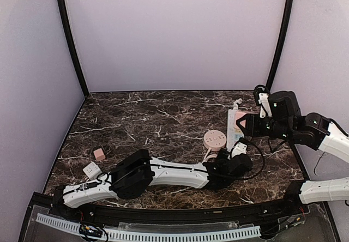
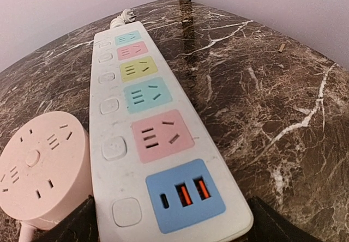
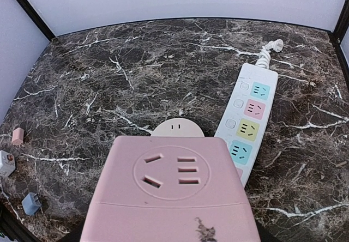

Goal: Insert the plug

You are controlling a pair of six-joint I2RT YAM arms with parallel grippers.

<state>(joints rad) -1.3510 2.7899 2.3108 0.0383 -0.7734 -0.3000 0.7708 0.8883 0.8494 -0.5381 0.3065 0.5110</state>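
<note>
Right wrist view: the pink square plastic plug block [image 3: 172,190] fills the lower frame, socket face toward the lens, grasped in the right pincer [image 1: 252,125]. From the top view we place it just beside the middle of the white plastic power strip with coloured sockets [image 2: 163,127], not yet seated in any socket. How high it hangs we cannot tell. Its pins must sit on the underside, which no view shows.

We see the left pincer [image 1: 235,151] straddling the strip's near end by the blue USB panel [image 2: 184,195], one dark finger [image 2: 76,228] on each side. Whether the pads press the strip or stand just off it, we cannot tell.

A round pink socket hub [image 2: 41,168] lies close against the strip's left edge on the dark marble desk [image 1: 163,116].

Risks, our judgement:
- The block hides its own pins and the socket under it, so a slight rotation would jam the pins on the socket face.
- If the strip is not pinned, a downward push could tip or slide it on the smooth marble.
- The hub sits close enough to be knocked.

Hard to make out: the right fingers are cut off at the frame bottom. A small pink block [image 1: 99,153] and a white cube [image 1: 91,170] lie far left, too small to identify.
</note>
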